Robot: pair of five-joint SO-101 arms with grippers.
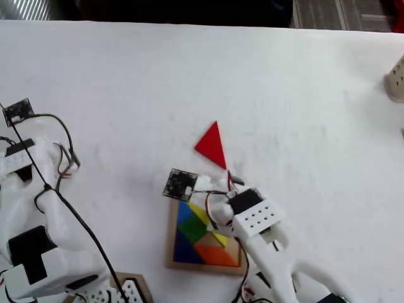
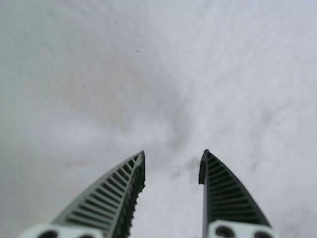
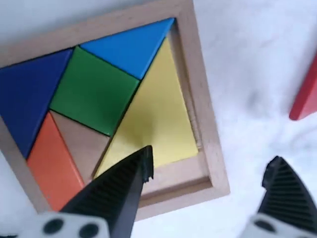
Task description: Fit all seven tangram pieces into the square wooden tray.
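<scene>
right pincer [image 3: 210, 158] gapes empty astride the rim of the square wooden tray [image 3: 200, 99]; left pincer [image 2: 173, 152] parted, empty.

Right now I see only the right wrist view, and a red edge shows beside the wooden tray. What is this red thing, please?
Observer: It is a red triangle, lying flat on the white table, outside the wooden tray and not touching it.
Operator: On which side of the tray does it lie?
Observer: In the high view it lies beyond the tray's far edge, toward the back of the table.
Operator: And the left gripper, is it near the tray?
Observer: No. The left gripper hangs open over bare table, holding nothing.
</scene>
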